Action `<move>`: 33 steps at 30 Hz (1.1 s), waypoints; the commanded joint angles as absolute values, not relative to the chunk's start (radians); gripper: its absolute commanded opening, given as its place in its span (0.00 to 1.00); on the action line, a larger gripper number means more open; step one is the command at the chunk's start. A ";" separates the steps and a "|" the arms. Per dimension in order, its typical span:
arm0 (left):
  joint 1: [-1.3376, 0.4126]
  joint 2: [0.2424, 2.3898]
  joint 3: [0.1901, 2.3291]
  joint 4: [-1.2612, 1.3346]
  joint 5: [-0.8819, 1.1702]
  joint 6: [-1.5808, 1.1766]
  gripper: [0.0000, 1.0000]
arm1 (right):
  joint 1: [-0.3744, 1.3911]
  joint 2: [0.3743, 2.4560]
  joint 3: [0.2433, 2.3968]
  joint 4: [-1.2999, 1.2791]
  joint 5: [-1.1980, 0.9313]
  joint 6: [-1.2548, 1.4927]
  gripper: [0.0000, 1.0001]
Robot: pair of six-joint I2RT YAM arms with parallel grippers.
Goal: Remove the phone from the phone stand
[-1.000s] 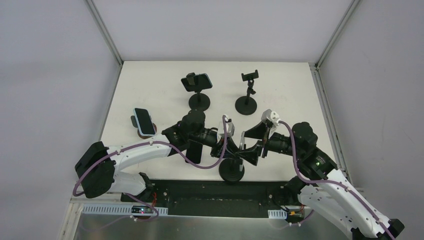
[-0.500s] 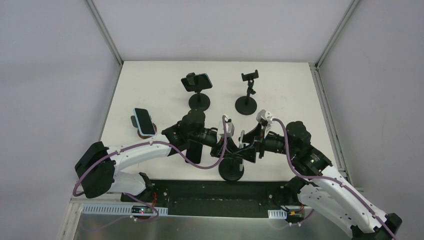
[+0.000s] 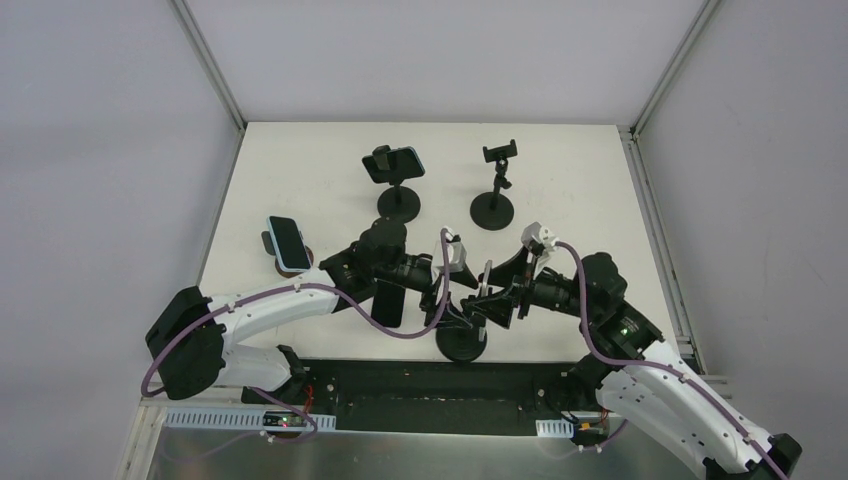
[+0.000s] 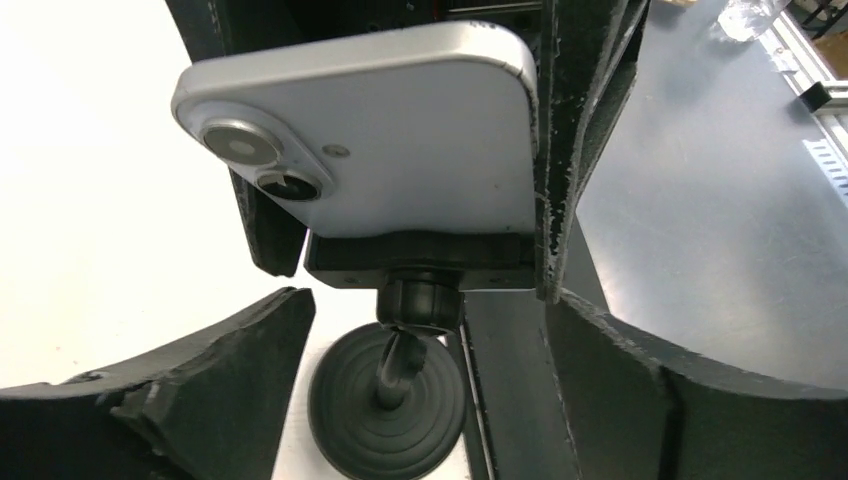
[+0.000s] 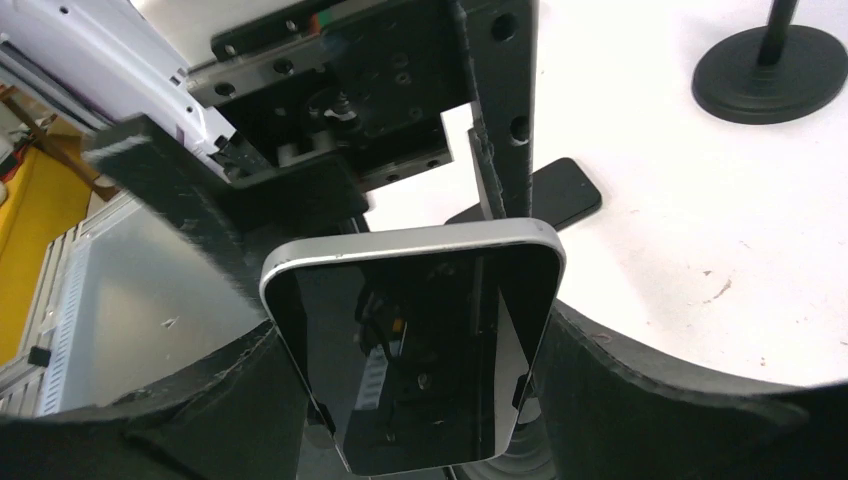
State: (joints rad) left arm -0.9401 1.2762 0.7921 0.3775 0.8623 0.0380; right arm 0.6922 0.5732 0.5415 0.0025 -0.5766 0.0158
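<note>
— Looking for the phone (image 4: 385, 130): where is it?
— Low in the middle of the top view, near the front edge of the desk (image 3: 300, 180). It sits in the clamp of the phone stand (image 4: 385, 410), whose round black base rests on the desk.
— Which way does it face?
— Its pale back, with two lenses, fills the top of the left wrist view. Its dark screen fills the lower middle of the right wrist view.
— And the right hand (image 5: 418, 335)?
— Its two fingers flank the phone, one against each side edge, so it looks clasped on the phone.
— The left hand (image 4: 428, 305)?
— Its fingers are spread wide, one on either side of the clamp, just under the phone. Whether they press on the clamp I cannot tell.
— What else is on the desk?
— A flat phone (image 5: 570, 188) lies just beside the stand. A propped phone (image 3: 287, 243) with a blue edge stands at the left of the top view. Toward the top of that view a second stand (image 3: 400, 205) carries a phone in its clamp, and a third stand (image 3: 493, 210) is near it on the right.
</note>
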 commanded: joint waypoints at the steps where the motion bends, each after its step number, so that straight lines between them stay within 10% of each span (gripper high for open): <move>1: -0.934 1.222 0.816 0.462 0.895 0.008 0.99 | 0.693 0.546 0.497 0.133 -0.433 0.081 0.00; 23: -0.997 1.302 0.877 0.462 0.745 -0.145 0.98 | 0.790 0.556 0.456 0.215 -0.112 0.129 0.00; 33: -0.998 1.321 0.858 0.462 0.794 -0.127 0.50 | 0.794 0.547 0.448 0.216 -0.104 0.128 0.00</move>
State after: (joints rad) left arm -0.9611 1.3090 0.8371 0.4149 0.6727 -0.1143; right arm 0.7937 0.5461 0.4595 0.1410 -0.1459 0.1390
